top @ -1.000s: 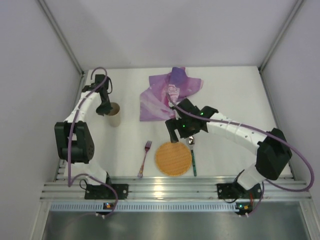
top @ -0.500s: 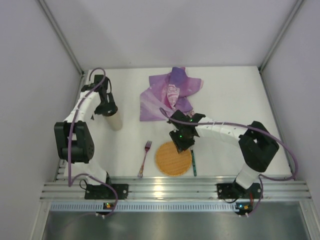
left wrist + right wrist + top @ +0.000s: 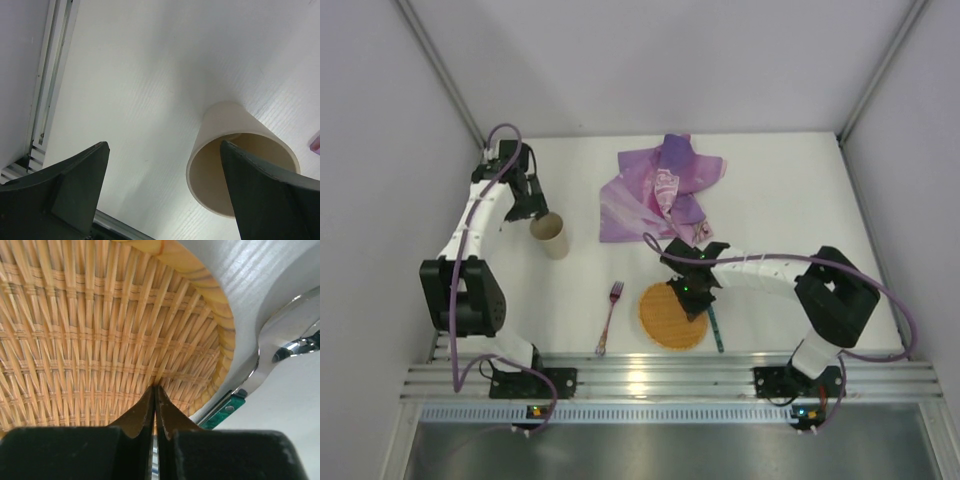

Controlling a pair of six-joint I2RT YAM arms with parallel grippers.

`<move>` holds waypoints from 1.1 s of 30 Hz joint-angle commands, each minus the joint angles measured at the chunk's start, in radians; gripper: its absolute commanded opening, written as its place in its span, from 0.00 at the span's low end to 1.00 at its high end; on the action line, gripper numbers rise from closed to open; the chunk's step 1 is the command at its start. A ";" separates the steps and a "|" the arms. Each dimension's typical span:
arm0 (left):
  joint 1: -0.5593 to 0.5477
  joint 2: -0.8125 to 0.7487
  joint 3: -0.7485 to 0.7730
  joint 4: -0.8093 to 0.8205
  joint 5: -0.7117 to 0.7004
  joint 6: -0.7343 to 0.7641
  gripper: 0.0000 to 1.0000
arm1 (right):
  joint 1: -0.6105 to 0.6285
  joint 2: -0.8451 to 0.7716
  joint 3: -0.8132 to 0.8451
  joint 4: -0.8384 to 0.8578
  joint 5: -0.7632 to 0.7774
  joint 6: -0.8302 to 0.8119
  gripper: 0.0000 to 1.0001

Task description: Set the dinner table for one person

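Observation:
On the white dinner table (image 3: 790,190) lie a round woven plate (image 3: 670,318), a purple fork (image 3: 610,316) to its left and a green-handled spoon (image 3: 716,328) along its right edge. My right gripper (image 3: 688,292) is shut over the plate's far right part. In the right wrist view its closed tips (image 3: 155,388) touch the woven plate (image 3: 90,330) with nothing between them, and the spoon (image 3: 280,337) lies just beyond the rim. A tan cup (image 3: 550,236) stands at the left. My left gripper (image 3: 528,208) is open beside it, apart from the cup (image 3: 240,160).
A crumpled purple cloth with white print (image 3: 655,188) lies at the back middle of the table. A ribbed aluminium rail (image 3: 650,380) runs along the near edge by the arm bases. White walls enclose the left, right and back.
My left gripper opened off the cup and rose a little. My right gripper came down onto the plate and shut; the plate and spoon handle shifted slightly right.

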 commanded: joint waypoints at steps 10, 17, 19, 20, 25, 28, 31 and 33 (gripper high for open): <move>-0.001 -0.128 0.031 -0.062 -0.005 -0.017 0.98 | -0.094 0.043 0.043 -0.147 0.436 0.025 0.00; -0.001 -0.148 0.001 -0.060 0.021 -0.028 0.98 | -0.299 -0.021 0.049 -0.218 0.562 0.006 0.00; -0.001 -0.153 -0.002 -0.060 0.037 -0.029 0.98 | -0.367 -0.005 0.090 -0.286 0.630 0.046 0.00; -0.003 -0.158 -0.002 -0.059 0.040 -0.026 0.98 | -0.388 0.014 0.101 -0.301 0.642 0.048 0.00; -0.059 -0.178 0.019 -0.053 0.006 -0.038 0.98 | -0.522 0.038 0.138 -0.339 0.729 0.077 0.00; -0.140 -0.167 0.053 -0.068 0.006 -0.087 0.98 | -0.554 0.031 0.190 -0.353 0.745 0.074 0.00; -0.316 -0.141 0.083 -0.073 -0.019 -0.127 0.98 | -0.528 -0.047 0.302 -0.354 0.690 0.040 0.00; -0.377 -0.118 0.088 -0.048 0.009 -0.143 0.98 | -0.491 -0.092 0.363 -0.301 0.528 -0.026 0.11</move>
